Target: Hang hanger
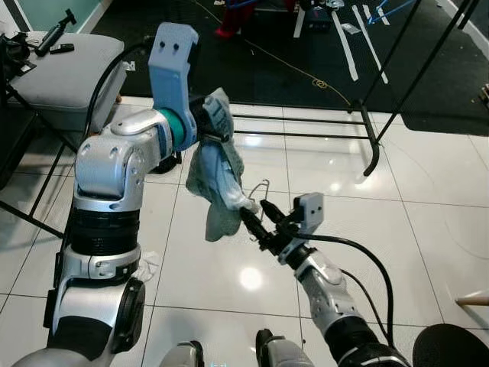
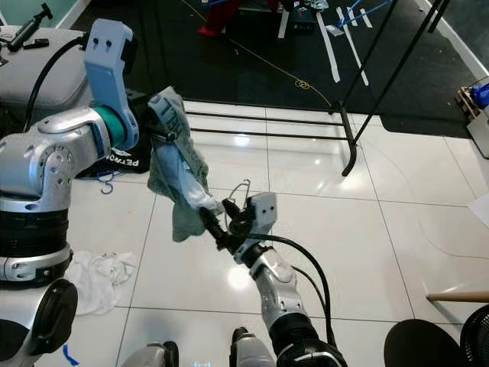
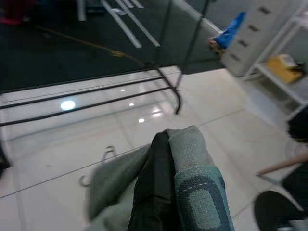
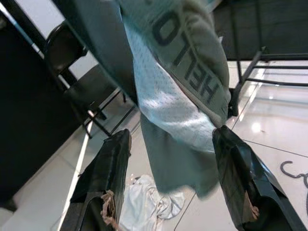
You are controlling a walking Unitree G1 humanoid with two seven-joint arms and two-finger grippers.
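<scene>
The left gripper point(image 1: 218, 126) is raised at chest height with its black fingers point(image 3: 155, 192) clamped on the bunched top of a pale green garment point(image 1: 218, 183), which hangs down from it in a loose twist. A thin wire hanger point(image 1: 258, 191) lies on the ground well below the cloth, its hook visible against the white tile floor point(image 1: 428, 222). The right gripper point(image 1: 254, 218) reaches up from below with its fingers spread, and in the right wrist view the printed fabric hangs between the two tips without being pinched. Behind both arms stands a black clothes rack point(image 1: 367, 122), well apart from the hanger, and a crumpled white cloth point(image 2: 95, 279) lies on the floor near the robot's left leg. The step in hand looks like getting the right gripper onto the garment before carrying it to the rack. To do it well, the right gripper should take hold of the cloth, while the left arm holds the fabric steady.
</scene>
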